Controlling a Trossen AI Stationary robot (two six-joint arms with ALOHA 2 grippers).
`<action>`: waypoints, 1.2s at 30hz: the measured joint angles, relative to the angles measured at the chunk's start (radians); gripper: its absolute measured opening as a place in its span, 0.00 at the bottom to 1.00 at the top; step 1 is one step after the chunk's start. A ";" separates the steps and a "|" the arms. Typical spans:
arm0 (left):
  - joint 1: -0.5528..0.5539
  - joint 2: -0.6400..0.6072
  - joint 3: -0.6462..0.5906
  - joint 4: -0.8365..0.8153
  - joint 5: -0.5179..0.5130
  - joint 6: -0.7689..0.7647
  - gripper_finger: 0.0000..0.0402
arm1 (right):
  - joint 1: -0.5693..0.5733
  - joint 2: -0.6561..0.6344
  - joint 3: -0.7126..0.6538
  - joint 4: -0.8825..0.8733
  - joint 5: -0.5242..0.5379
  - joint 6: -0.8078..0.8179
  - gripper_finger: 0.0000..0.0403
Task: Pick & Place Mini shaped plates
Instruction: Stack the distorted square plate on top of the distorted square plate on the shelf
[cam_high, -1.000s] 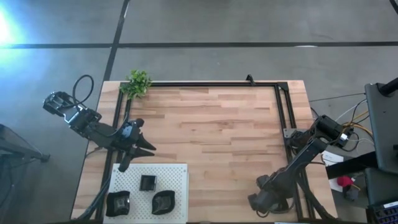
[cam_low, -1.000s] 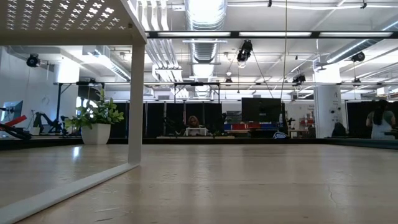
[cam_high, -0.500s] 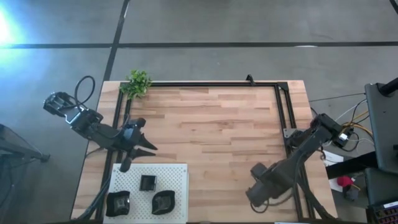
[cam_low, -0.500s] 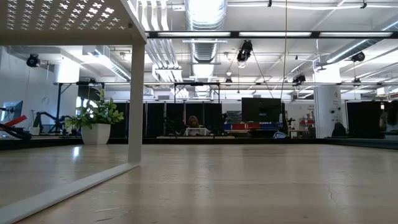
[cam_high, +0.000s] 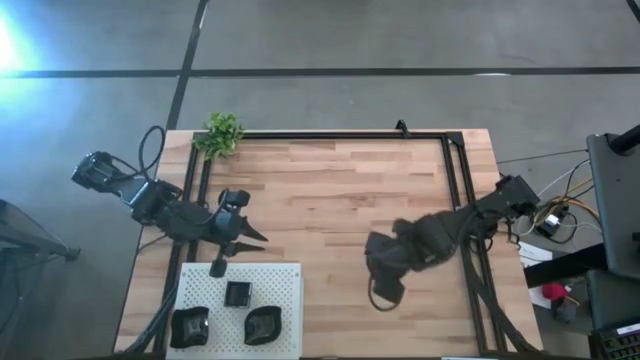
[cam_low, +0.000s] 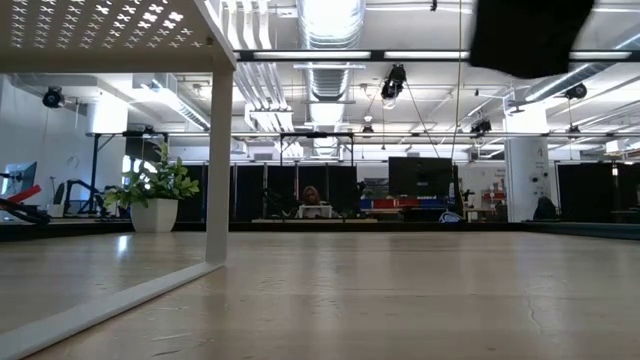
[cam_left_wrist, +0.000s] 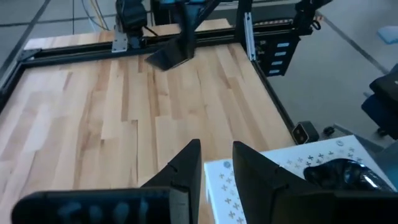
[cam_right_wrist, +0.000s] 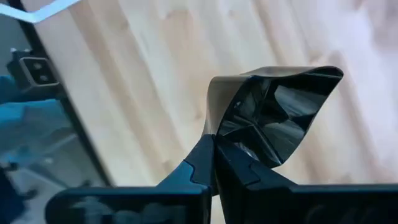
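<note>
- Plates of the task sit in two places: three on the white perforated board (cam_high: 240, 305) and one in the right gripper's grasp
- On the board, the small square plate (cam_high: 238, 294) lies nearest the board's far edge; the rounded dark plate (cam_high: 190, 327) and the wavy-edged dark plate (cam_high: 263, 325) lie side by side at the board's near edge, apart from each other
- Left gripper (cam_high: 236, 252) hovers just beyond the board's far edge, over the wooden table (cam_high: 340, 190); its two fingers (cam_left_wrist: 186, 168) stand apart with nothing between them, as the left wrist view shows
- Right gripper (cam_right_wrist: 214, 152) is well to the right of the board, above bare wood near the table's middle; its fingers are pressed together on the rim of a glossy angular plate (cam_right_wrist: 273, 106), which is lifted clear of the table and tilted
- In the high view that arm shows blurred, with the held plate a dark shape at its tip (cam_high: 385, 290)
- Green plant (cam_high: 221, 132) stands at the table's far corner, well beyond the board on the same side
- Black frame rail (cam_high: 340, 135) runs along the table's far edge from the plant
</note>
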 joint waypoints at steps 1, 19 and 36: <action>0.009 0.006 0.000 0.008 0.009 0.015 0.21 | -0.018 0.000 0.002 0.006 0.014 -0.050 0.02; 0.262 0.162 0.006 0.217 0.225 0.218 0.21 | -0.133 0.000 0.031 0.315 0.089 -0.869 0.02; 0.293 0.309 0.064 0.339 0.301 0.318 0.21 | -0.138 0.000 0.023 0.407 0.087 -1.039 0.02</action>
